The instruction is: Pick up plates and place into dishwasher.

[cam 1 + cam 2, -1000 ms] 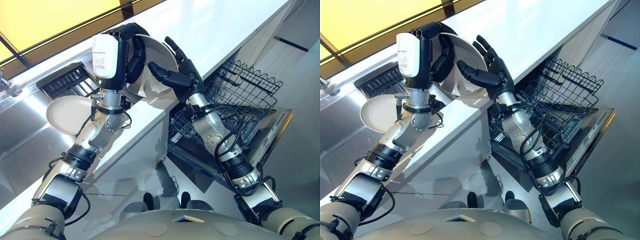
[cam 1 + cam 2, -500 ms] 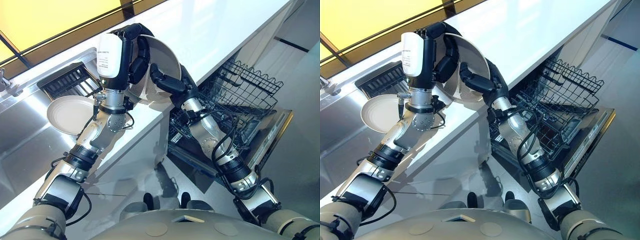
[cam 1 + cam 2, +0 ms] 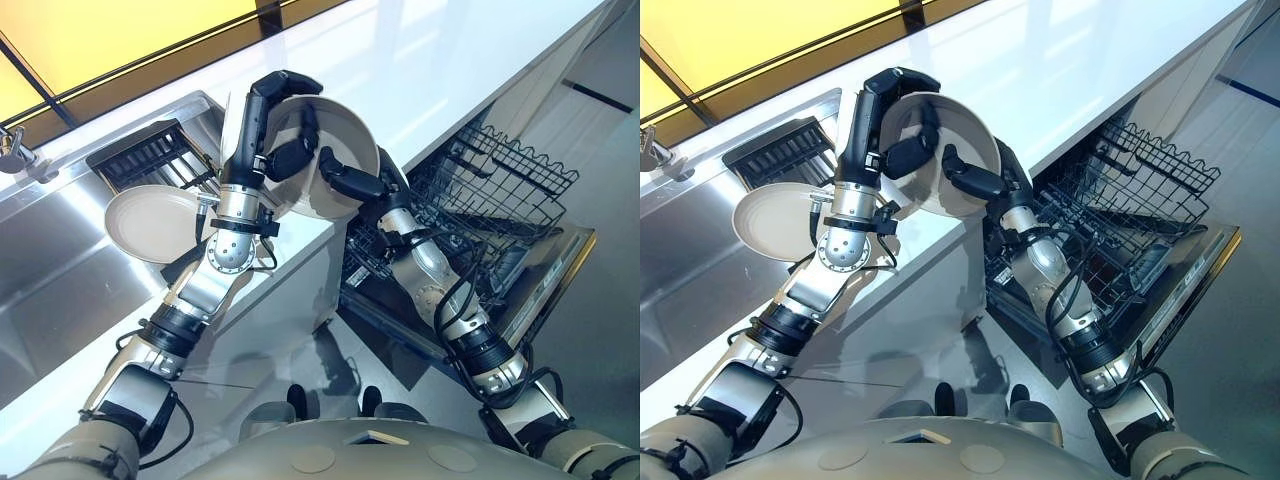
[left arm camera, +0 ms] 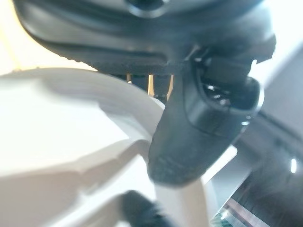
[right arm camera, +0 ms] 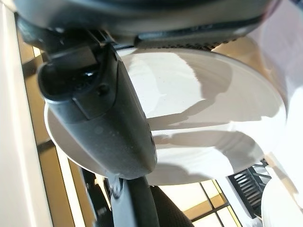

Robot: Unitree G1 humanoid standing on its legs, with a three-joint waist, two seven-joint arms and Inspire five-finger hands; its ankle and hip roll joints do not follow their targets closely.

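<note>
A white plate (image 3: 338,150) is held on edge above the white counter's front edge. My left hand (image 3: 283,118) grips its left rim, fingers curled over the top and thumb (image 4: 199,137) on the plate (image 4: 71,142). My right hand (image 3: 352,181) comes from the dishwasher side, its thumb (image 5: 104,123) pressed across the plate's face (image 5: 213,118) and its fingers behind, so both hands are shut on it. A second white plate (image 3: 150,224) lies by the sink, lower left of the held one.
A dark dish rack (image 3: 148,160) stands by the steel sink (image 3: 50,270). The dishwasher's wire basket (image 3: 495,190) is pulled out over its lowered door (image 3: 550,290) at the right. The white counter (image 3: 430,70) runs behind.
My right hand, spread open beside the plate a second ago, has closed onto it. The left wrist has turned and the plate has shifted slightly toward the dishwasher. The camera shifted a little.
</note>
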